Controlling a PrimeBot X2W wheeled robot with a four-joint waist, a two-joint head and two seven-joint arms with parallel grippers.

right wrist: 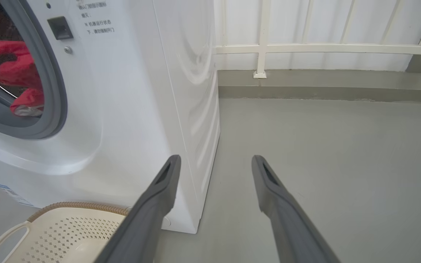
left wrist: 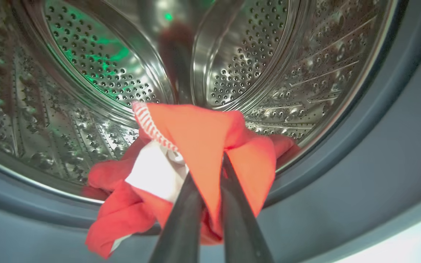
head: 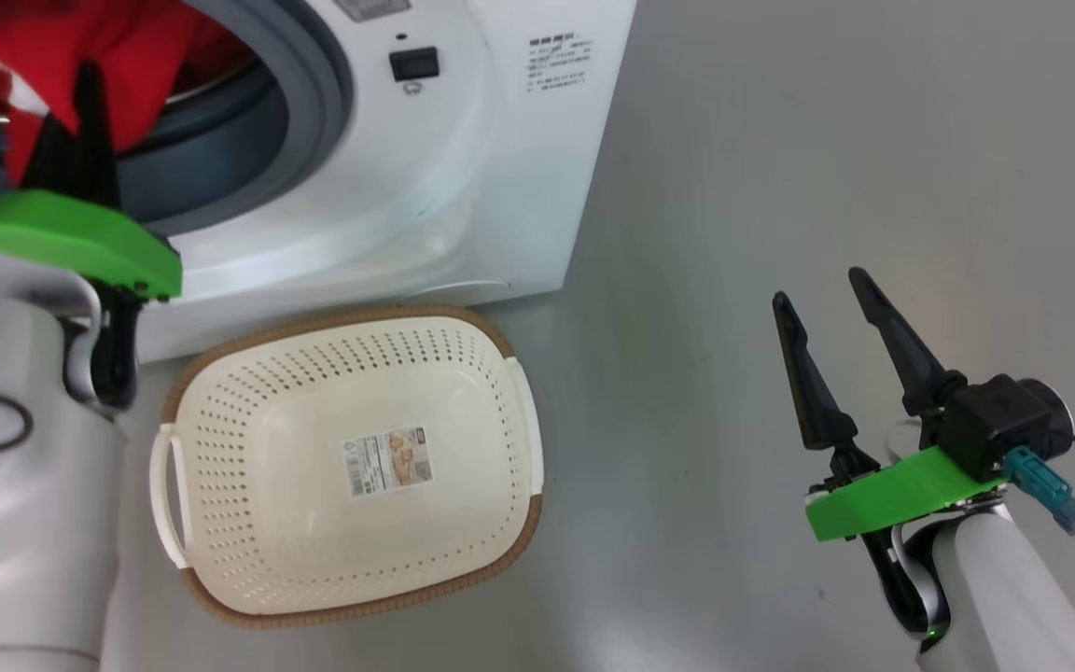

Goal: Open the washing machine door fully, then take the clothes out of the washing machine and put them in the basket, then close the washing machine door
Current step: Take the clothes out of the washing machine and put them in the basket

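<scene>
The white washing machine [head: 463, 168] stands with its opening uncovered; the washing machine door is out of view. Red clothes [head: 127, 56] lie at the front of the steel drum [left wrist: 97, 69], spilling onto the grey rubber ring [left wrist: 360, 153]. My left gripper [head: 88, 75] reaches into the opening and is shut on a fold of the red clothes [left wrist: 203, 135], the fabric pinched between its two dark fingers [left wrist: 208, 166]. The cream basket [head: 351, 467] sits empty on the floor below the opening. My right gripper [head: 818, 285] hovers open and empty over the floor, right of the basket.
Grey floor [head: 827, 140] stretches to the right of the machine. In the right wrist view, the right gripper [right wrist: 214, 160] points past the machine's corner [right wrist: 196, 146] toward a white railing [right wrist: 305, 47] along the back wall. The basket's rim [right wrist: 71, 206] lies just left of it.
</scene>
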